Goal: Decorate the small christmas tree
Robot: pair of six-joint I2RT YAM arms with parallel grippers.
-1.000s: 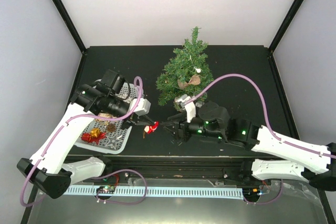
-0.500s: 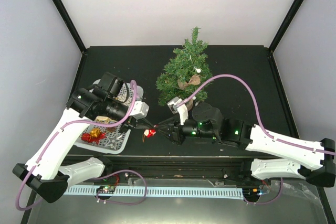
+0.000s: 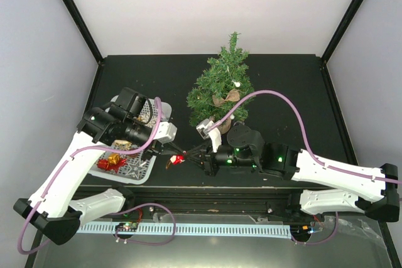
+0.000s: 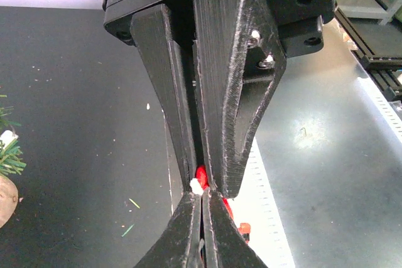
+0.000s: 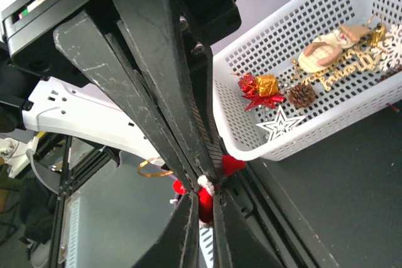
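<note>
My left gripper (image 3: 171, 152) and right gripper (image 3: 188, 154) touched tip to tip, both pinched tight on one red toy (image 3: 179, 159), between the basket (image 3: 139, 171) and the tree (image 3: 221, 89).

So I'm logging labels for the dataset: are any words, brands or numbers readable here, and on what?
No text can be read in any view.
Lettering of the gold script ornament in the white basket: too small and blurred to read.
</note>
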